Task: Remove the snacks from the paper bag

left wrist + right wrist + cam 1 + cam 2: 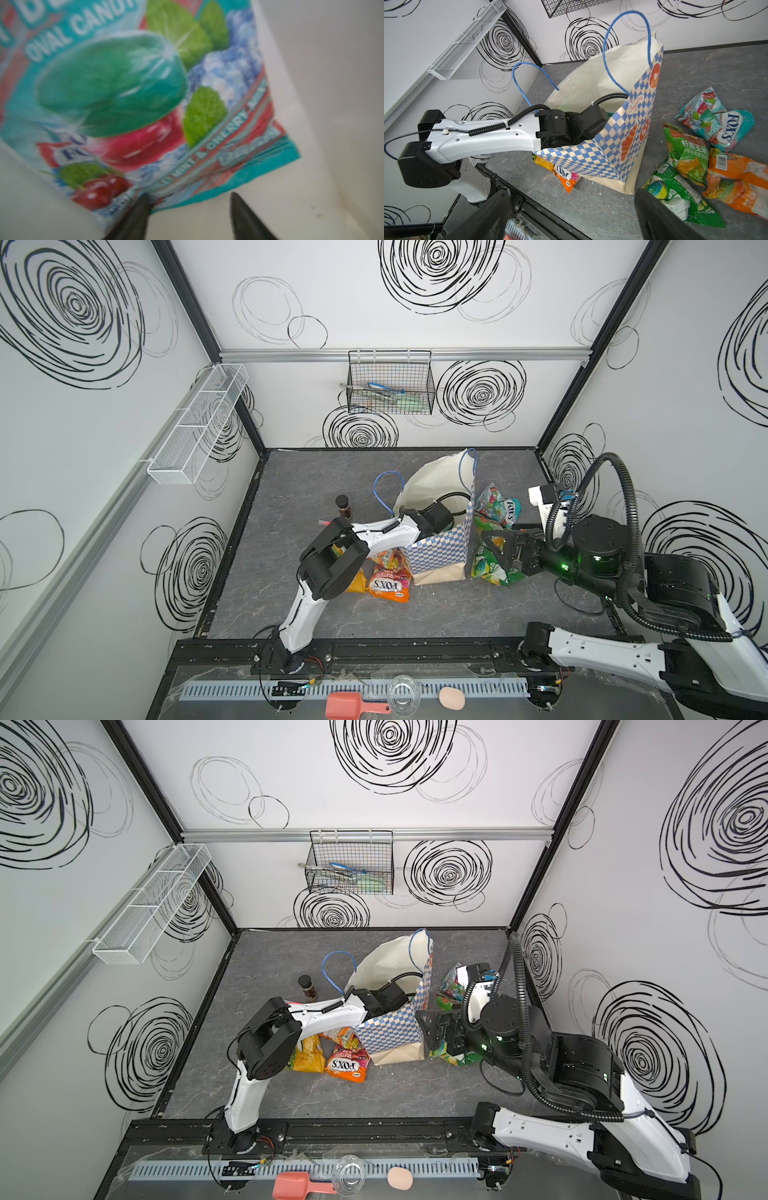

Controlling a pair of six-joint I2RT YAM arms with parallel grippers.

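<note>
The paper bag (440, 556) (386, 1031) (612, 145) stands upright at mid-table, mouth open. My left arm reaches down into it, so both top views hide that gripper. In the left wrist view the left gripper (189, 195) is open inside the bag, one fingertip (143, 199) touching the edge of a teal mint-and-cherry snack packet (116, 83). The right gripper (492, 549) (572, 195) hangs open and empty just right of the bag, over the green packets (492, 570). Other snacks lie outside: an orange-pink FOX'S packet (388, 585) and a yellow one (307, 1056) on the left; teal (720, 124), green (685, 153) and orange (737, 178) on the right.
A small brown jar (343, 507) and a pink marker (323, 522) sit left of the bag behind my left arm. A black wire basket (390, 383) hangs on the back wall and a white mesh shelf (199, 427) on the left wall. A pink scoop (349, 705) and a glass bowl (403, 699) lie past the front rail.
</note>
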